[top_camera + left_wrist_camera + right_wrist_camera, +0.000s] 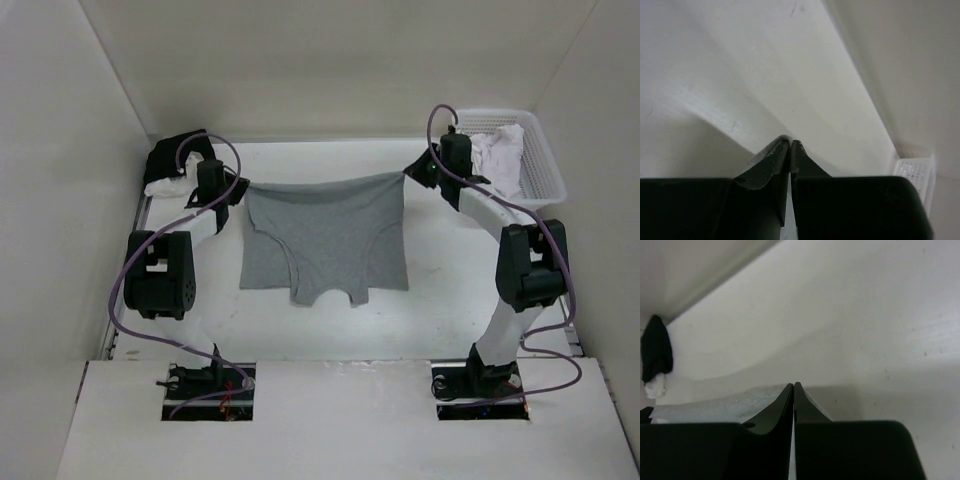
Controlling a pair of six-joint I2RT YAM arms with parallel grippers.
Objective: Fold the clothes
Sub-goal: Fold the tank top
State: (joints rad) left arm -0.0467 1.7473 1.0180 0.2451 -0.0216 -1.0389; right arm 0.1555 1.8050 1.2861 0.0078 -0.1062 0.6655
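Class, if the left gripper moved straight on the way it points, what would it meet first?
Probably bare white table top beyond the left gripper, which holds the grey T-shirt; the basket lies off to one side. Depth unclear.

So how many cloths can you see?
4: grey T-shirt in the middle, black garment and white rag far left, white cloth in the basket. The basket may hide more.

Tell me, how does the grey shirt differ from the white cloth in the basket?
The shirt is grey; the cloth is white. The shirt is stretched wide, its far corners pinched by the left gripper and right gripper; the cloth sits crumpled, with no gripper on it. The shirt is over the middle of the table; the cloth is in the basket at the far right corner. Both are soft fabric.
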